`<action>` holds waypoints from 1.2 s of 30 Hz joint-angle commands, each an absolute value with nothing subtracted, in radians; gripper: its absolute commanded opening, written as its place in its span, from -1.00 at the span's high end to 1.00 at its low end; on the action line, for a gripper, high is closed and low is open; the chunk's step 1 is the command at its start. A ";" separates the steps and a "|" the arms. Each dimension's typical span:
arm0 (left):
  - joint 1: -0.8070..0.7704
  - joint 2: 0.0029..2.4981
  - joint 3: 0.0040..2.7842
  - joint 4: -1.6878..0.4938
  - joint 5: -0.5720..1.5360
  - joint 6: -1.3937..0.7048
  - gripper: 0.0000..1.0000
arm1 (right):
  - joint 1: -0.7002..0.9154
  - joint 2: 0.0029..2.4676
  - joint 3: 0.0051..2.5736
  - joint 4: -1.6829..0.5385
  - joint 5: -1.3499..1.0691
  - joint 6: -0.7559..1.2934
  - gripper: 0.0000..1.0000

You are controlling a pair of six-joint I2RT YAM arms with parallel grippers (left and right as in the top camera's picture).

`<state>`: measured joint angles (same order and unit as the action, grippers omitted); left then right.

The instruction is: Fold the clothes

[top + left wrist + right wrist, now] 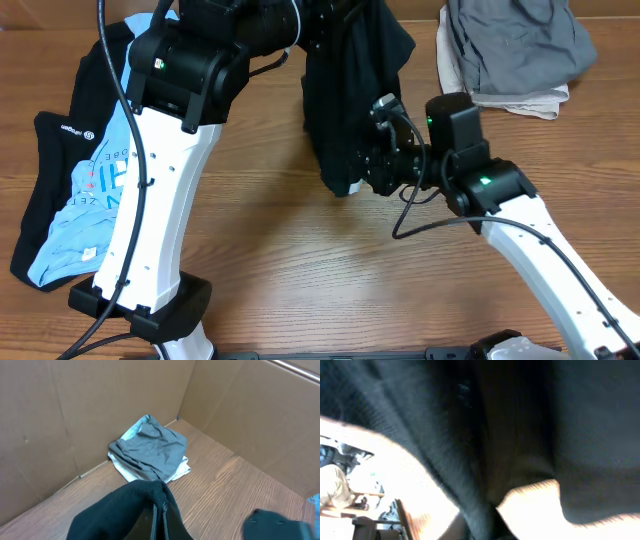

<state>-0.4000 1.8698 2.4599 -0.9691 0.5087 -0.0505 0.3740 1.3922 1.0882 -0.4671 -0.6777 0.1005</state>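
Note:
A plain black shirt point(350, 100) hangs bunched above the table, held between both arms. My left gripper point(322, 28) is at the top centre, shut on the shirt's upper fold. In the left wrist view the black cloth point(120, 512) is pinched between the two closed fingers point(160, 520). My right gripper point(366, 176) is at the shirt's lower edge, shut on the fabric. The right wrist view is blurred and filled by the black shirt point(520, 420), with a strip of cloth running down into the gripper point(490, 527). A light-blue printed tee point(90, 205) lies on a black white-logo garment point(60, 135) at the left.
A folded grey pile point(515, 45) over pale cloth sits at the back right corner, also seen in the left wrist view point(150, 447). Cardboard walls point(100, 400) border the wooden table point(300, 265). The left arm's white body and base point(150, 300) stand at the front left.

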 commanded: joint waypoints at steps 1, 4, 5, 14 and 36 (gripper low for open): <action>-0.406 1.834 2.490 -0.971 0.513 -0.047 0.92 | 0.376 1.397 1.101 -0.467 -0.612 0.140 0.92; -0.406 1.835 2.490 -0.980 0.488 -0.041 0.92 | 0.374 1.385 1.101 -0.481 -0.559 0.162 0.92; -0.406 1.834 2.490 -0.984 0.469 -0.041 0.92 | 0.373 1.380 1.101 -0.492 -0.533 0.165 0.92; -0.405 1.834 2.490 -1.052 0.304 -0.021 0.92 | 0.327 1.298 1.102 -0.666 -0.283 0.245 0.92; -0.405 1.692 2.490 -1.161 0.018 0.094 0.92 | 0.109 1.008 1.431 -1.204 -0.168 0.224 0.92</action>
